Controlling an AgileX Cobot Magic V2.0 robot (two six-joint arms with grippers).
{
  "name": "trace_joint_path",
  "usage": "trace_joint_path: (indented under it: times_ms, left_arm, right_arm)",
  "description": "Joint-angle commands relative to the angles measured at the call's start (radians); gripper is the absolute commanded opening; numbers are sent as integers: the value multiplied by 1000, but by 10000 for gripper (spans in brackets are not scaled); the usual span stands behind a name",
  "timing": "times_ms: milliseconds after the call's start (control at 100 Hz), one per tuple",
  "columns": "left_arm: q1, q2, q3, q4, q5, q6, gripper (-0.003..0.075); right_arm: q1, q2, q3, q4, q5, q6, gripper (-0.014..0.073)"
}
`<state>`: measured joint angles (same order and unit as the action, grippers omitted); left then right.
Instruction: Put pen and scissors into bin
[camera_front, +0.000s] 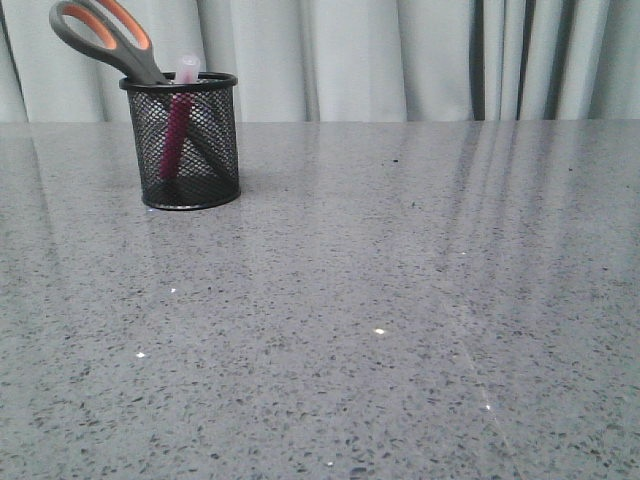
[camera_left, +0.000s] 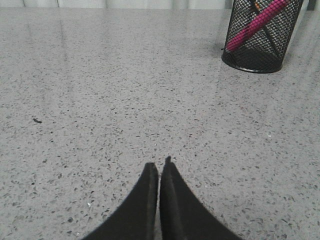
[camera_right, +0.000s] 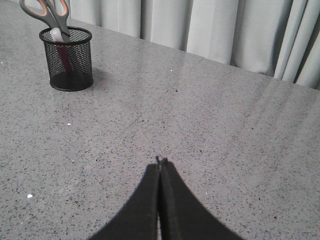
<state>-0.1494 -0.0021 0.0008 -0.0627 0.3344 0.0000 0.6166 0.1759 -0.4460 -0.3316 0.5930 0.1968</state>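
Nearest in each wrist view is the arm's own pincer. The left gripper (camera_left: 159, 167) has its two black fingers pressed together tip to tip, with nothing between them, and it hangs over bare grey speckled table (camera_left: 125, 100). The right gripper (camera_right: 160, 164) is the same: fingers closed against each other, holding nothing, above the stone surface. Neither gripper shows in the front view.

Between the grippers and the task's things lies only a wide stretch of table top, flecked with dark specks and a few bright glints.

Farther off stands the bin (camera_front: 185, 145), a black mesh cup, upright on the table at the far left of the front view, close to the table's back edge. It is well apart from both grippers; in the left wrist view it sits far ahead of the fingertips and off to one side, and in the right wrist view it is likewise far ahead and to the other side.

The pen (camera_front: 176, 135) is inside the bin, leaning, its pale cap poking just above the rim. The scissors (camera_front: 105, 35) are also in the bin, blades down, with the grey and orange handles sticking out high and tilted to the left.

Behind the table hangs a pale curtain (camera_front: 420, 55) in folds.
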Motion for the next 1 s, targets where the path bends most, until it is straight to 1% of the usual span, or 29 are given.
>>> trace_joint_path:
  times_ms: [0,540,630,750,800,850,910,950,990]
  left_arm:
    - [1,-28,24,-12,-65,0,-22]
    - [1,-28,24,-12,-65,0,-22]
    - [1,-28,24,-12,-65,0,-21]
    - [1,-28,24,-12,-65,0,-22]
    - [1,-28,24,-12,-65,0,-22]
    - [1,-28,24,-12,-65,0,-22]
    - [1,-28,24,-12,-65,0,-22]
    - [1,-28,24,-12,-65,0,-22]
    - [1,-28,24,-12,-65,0,-22]
  right_arm:
    - [-5,12,-25,-19,-66,-7,-68]
    - [-5,12,-16,-19,-68,-7,-68]
    - [-5,12,12,-19,-74,-7,-68]
    - [-7,-14,93,-45,-89,-7,-68]
    - [-7,-28,150,-49,-148,-7,-68]
    - [-7,-39,204,-49,-279,-7,-68]
    - [-23,-46,262,-37,-401,-7,-68]
    - [-44,-48,302,15,-472,-7,-68]
    - [-68,-48,342,95,-529,-7,-68]
